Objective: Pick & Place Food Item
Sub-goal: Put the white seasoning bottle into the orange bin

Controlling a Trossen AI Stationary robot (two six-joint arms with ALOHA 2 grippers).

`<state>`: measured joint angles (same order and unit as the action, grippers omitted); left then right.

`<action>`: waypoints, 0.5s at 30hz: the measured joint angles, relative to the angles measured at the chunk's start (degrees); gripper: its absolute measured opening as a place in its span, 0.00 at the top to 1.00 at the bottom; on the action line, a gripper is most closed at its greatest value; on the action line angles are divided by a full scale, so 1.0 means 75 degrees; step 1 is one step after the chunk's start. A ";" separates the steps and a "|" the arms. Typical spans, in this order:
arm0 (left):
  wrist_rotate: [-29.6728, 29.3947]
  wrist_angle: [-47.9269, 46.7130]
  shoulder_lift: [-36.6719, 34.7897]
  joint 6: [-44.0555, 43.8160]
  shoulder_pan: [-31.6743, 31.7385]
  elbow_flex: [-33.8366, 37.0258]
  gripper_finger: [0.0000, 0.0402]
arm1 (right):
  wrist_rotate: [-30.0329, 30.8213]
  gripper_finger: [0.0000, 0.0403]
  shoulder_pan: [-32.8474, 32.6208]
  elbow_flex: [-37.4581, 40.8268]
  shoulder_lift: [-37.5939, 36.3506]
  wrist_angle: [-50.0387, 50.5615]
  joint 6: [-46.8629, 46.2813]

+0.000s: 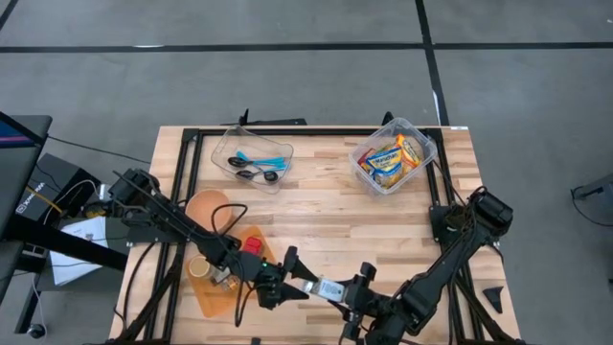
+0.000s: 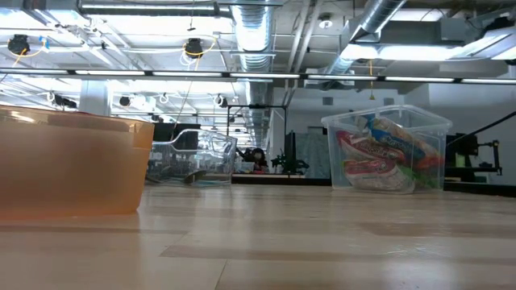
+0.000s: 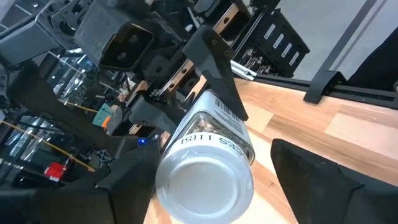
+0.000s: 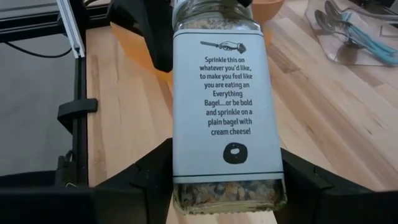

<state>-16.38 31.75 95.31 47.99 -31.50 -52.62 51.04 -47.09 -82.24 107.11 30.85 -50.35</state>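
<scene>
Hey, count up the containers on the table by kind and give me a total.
Clear plastic bins: 2, the utensil bin and the snack bin.
Orange plastic containers: 1.
Seasoning jars: 1, between both end effectors.
Total: 4.

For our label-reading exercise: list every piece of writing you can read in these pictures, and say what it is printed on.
"Sprinkle this on whatever you'd like, to make you feel like you are eating an Everything Bagel....or be bold and sprinkle on a plain bagel with cream cheese!": white label of the clear glass seasoning jar.
Small print beside the jar's barcode, left wrist view: unreadable.
Wrappers in the clear plastic snack tub: too blurred.
</scene>
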 joint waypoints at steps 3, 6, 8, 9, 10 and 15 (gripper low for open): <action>-0.0102 -0.0003 0.0000 0.0005 -0.0002 0.0000 0.28 | 0.0002 0.50 0.0000 0.0000 0.0000 0.0058 -0.0090; -0.0105 0.0017 0.0000 0.0008 -0.0001 0.0000 0.32 | 0.0000 0.50 0.0000 0.0000 0.0000 0.0055 -0.0093; -0.0105 0.0017 0.0000 0.0005 0.0009 0.0000 0.36 | -0.0001 0.50 0.0000 0.0000 0.0000 0.0052 -0.0093; -0.0108 0.0018 0.0000 -0.0004 0.0021 0.0000 0.37 | -0.0003 0.50 0.0000 0.0000 0.0000 0.0054 -0.0092; -0.0141 0.0016 0.0000 -0.0019 0.0038 0.0000 0.39 | -0.0008 0.50 0.0000 0.0000 0.0000 0.0060 -0.0089; -0.0257 -0.0047 0.0000 -0.0063 0.0042 0.0000 0.51 | -0.0020 0.50 -0.0009 0.0000 0.0003 0.0062 -0.0032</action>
<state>-18.31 31.39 95.31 47.52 -31.18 -52.62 50.89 -47.16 -82.24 107.13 31.32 -50.59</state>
